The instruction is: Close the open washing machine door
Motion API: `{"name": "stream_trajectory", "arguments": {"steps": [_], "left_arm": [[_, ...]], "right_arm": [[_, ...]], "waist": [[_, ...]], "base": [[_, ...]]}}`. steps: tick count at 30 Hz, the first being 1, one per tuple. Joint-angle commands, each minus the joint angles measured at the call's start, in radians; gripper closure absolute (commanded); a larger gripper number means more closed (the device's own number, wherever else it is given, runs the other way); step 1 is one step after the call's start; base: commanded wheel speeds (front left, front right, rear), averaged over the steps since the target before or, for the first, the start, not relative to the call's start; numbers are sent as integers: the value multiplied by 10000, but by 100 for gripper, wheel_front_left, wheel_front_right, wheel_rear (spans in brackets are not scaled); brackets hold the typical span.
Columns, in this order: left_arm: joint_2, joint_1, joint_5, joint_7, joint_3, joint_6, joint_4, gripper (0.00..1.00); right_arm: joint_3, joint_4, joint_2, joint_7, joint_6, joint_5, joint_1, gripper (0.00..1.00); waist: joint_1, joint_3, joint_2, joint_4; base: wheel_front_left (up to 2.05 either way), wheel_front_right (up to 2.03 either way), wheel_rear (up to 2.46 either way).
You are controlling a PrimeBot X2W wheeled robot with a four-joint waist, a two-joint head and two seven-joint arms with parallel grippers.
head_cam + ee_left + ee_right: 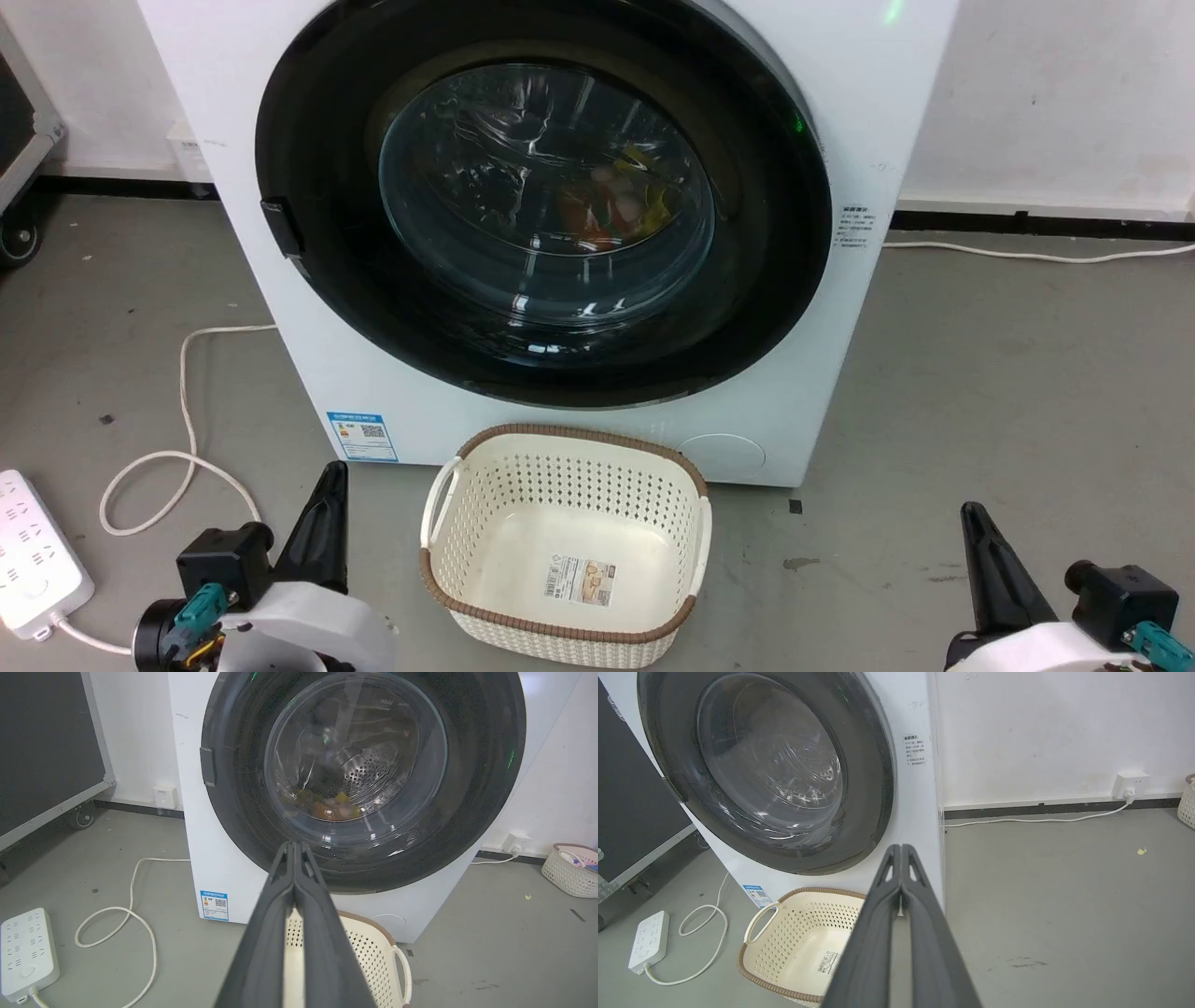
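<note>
The washing machine [233, 84] is a big white front-loader that takes up the upper middle of the head view. Its door [317, 140], with a glossy black rim and a bulging glass window [546, 196], lies flat against the white front, and its latch tab [282, 227] is at the left edge. Colourful laundry [616, 205] shows through the glass. My left gripper [331, 471] is low at the left, shut and holding nothing, well short of the machine. My right gripper [973, 511] is low at the right, also shut and holding nothing. In the wrist views the left gripper [294, 844] and the right gripper [901, 847] have their fingers pressed together.
A cream perforated basket [560, 485] stands on the floor right in front of the washer, between my arms. A white power strip [33, 551] and its looping cable [187, 373] lie at the left. A black wheeled case [46, 756] stands far left, and a second basket [572, 870] far right.
</note>
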Motion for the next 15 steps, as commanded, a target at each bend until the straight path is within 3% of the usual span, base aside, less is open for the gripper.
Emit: {"name": "stream_trajectory", "arguments": {"steps": [1,15], "left_arm": [[-56,25,127,50,45,-12,-59,100],[-249,90,534,238,195,-50,-236,100]], "right_arm": [[21,-63,-1,61,0,-72,-12,100],[81,-236,-4,236,-1,-283,-45,100]], "waist": [[0,8,0,6],[0,55,0,44]], "base": [[0,0,0],[0,0,0]]}}
